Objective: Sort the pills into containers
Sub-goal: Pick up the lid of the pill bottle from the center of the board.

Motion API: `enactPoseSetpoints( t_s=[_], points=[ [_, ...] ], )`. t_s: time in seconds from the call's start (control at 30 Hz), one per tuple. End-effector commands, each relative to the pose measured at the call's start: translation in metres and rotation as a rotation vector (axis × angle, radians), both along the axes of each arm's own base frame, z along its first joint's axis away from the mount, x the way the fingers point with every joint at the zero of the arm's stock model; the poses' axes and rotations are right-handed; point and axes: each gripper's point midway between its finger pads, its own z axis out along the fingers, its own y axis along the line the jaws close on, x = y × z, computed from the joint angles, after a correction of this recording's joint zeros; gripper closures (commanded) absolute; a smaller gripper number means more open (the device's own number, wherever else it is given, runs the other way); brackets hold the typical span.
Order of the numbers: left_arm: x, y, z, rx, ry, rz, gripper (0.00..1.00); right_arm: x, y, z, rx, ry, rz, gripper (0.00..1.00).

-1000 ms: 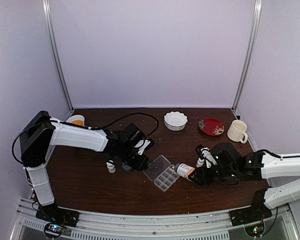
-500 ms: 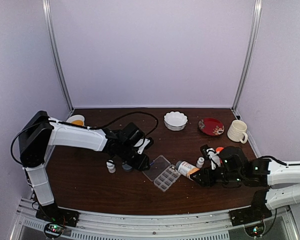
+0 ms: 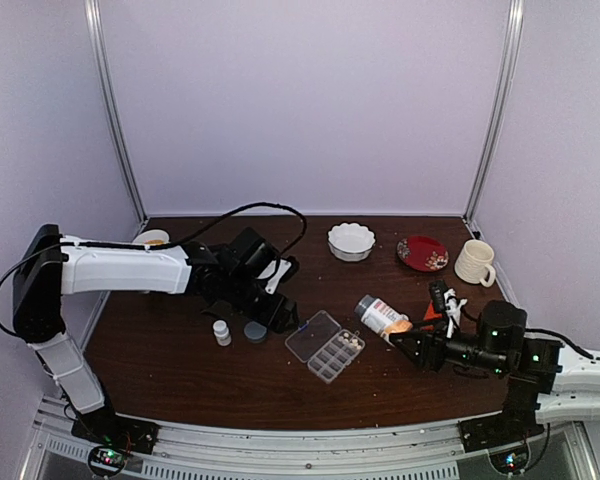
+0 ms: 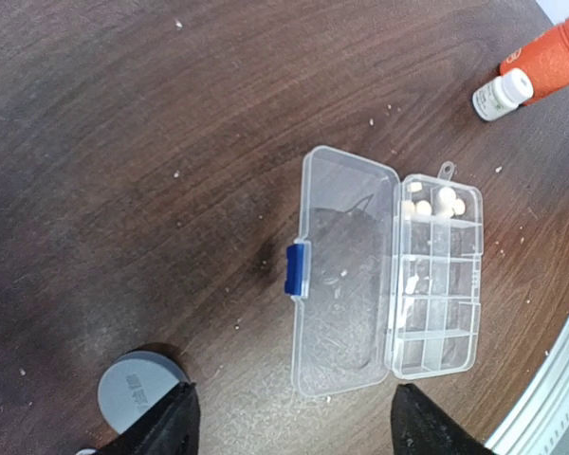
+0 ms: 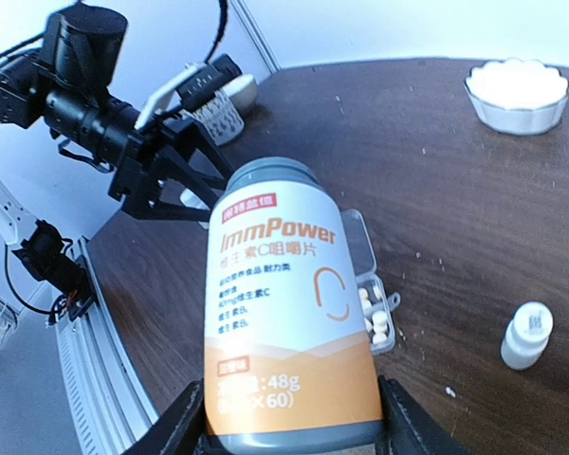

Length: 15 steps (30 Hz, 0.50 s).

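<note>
Pills (image 4: 434, 203), tiny whitish pellets, fill end compartments of one clear rectangular plastic organizer box (image 4: 455, 355), which lies open on the bench (image 4: 123, 142). Since a second ago the left jaws have spread wide and empty by one round grey cap (image 4: 137, 391). The right jaws, clamped on one white-and-orange labelled bottle (image 5: 284, 303), have lifted it. Two small white bottles (image 3: 221, 331) stand well apart.

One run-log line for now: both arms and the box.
left gripper: open, empty, near grey cap | right gripper: shut on bottle, in the air | box: lid open, pills in end compartment
</note>
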Motion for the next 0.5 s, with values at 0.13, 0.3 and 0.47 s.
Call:
enactPoseSetpoints(
  t_s=[0.13,0.3,0.47],
  points=[
    [0.014,0.028,0.010,0.125,-0.074,0.095,0.09,-0.004,-0.012,0.102,0.163,-0.343,0.003,1.00],
    [0.020,0.041,0.000,0.173,-0.053,0.132,0.02,-0.020,-0.025,0.156,0.265,-0.580,0.021,1.00],
    [0.022,0.051,-0.013,0.227,-0.009,0.138,0.03,-0.034,-0.031,0.211,0.316,-0.756,0.038,1.00]
  ],
)
